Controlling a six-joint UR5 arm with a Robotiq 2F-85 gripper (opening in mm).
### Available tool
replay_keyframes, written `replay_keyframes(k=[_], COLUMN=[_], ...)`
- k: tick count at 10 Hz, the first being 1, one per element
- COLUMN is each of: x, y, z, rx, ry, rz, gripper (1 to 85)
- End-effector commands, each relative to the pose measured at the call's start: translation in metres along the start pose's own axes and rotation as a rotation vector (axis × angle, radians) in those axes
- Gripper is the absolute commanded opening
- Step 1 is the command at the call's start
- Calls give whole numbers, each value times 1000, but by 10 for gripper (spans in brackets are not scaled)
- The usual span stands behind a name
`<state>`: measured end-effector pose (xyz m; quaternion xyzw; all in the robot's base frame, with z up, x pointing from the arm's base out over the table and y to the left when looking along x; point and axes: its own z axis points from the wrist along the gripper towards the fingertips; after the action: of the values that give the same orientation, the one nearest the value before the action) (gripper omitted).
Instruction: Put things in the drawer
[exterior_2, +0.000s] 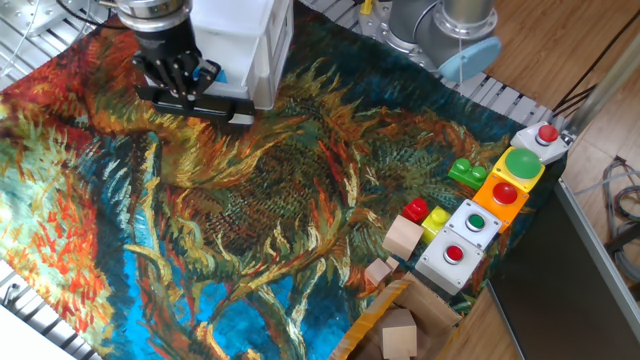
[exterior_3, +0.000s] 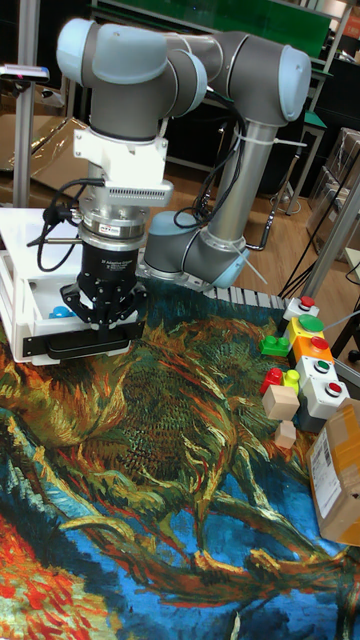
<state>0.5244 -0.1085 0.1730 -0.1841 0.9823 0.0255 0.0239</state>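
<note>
The gripper (exterior_3: 103, 322) hangs over the open drawer (exterior_3: 50, 343) of the white box (exterior_2: 243, 45), the blue brick (exterior_3: 62, 311) lies inside, and I cannot tell if the fingers squeeze anything.

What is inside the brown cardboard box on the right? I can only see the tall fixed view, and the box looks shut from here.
Observer: The fixed view looks down into the cardboard box. It is open, and a plain wooden block lies in it.
Operator: And what is past the white cabinet on the left? My picture stops there.
Observer: Beyond the white cabinet the painted cloth ends, and bare metal slats show past its edge.
</note>
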Motion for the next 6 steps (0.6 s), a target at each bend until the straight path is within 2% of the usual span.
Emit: replay_keyframes(k=[1, 4, 6], x=[17, 35, 46], y=[2, -4, -1], z=[0, 6, 0], rx=[-3, -1, -5], ry=[-3, -8, 9], rz=[7, -4, 3], gripper=[13, 13, 13])
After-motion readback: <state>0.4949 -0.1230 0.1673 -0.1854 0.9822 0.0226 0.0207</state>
